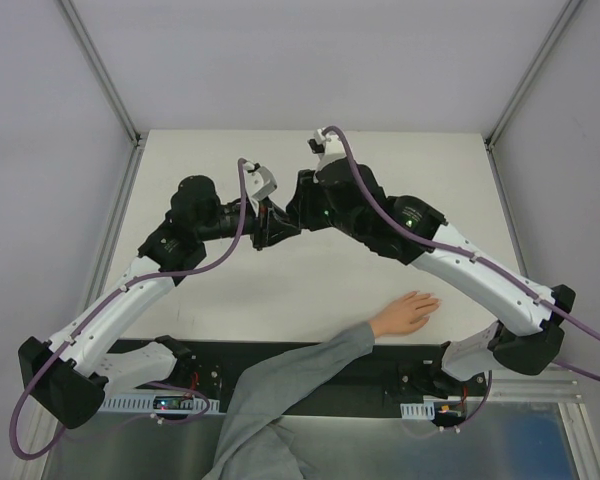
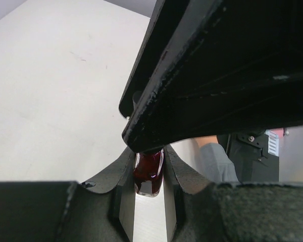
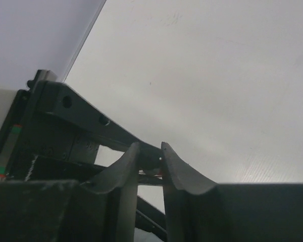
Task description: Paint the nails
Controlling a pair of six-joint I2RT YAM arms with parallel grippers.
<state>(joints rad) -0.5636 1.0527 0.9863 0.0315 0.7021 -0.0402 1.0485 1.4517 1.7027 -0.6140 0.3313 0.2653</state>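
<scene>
Dark-red bottle (image 2: 149,177) pinched by left hand (image 2: 149,156), right hand (image 3: 150,148) still closing next to it, mid table (image 1: 230,300).

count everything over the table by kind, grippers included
nail polish bottle: 1
grippers: 2 (left gripper and right gripper, left closed on the bottle, right still closing)
human hand: 1
total: 4
</scene>
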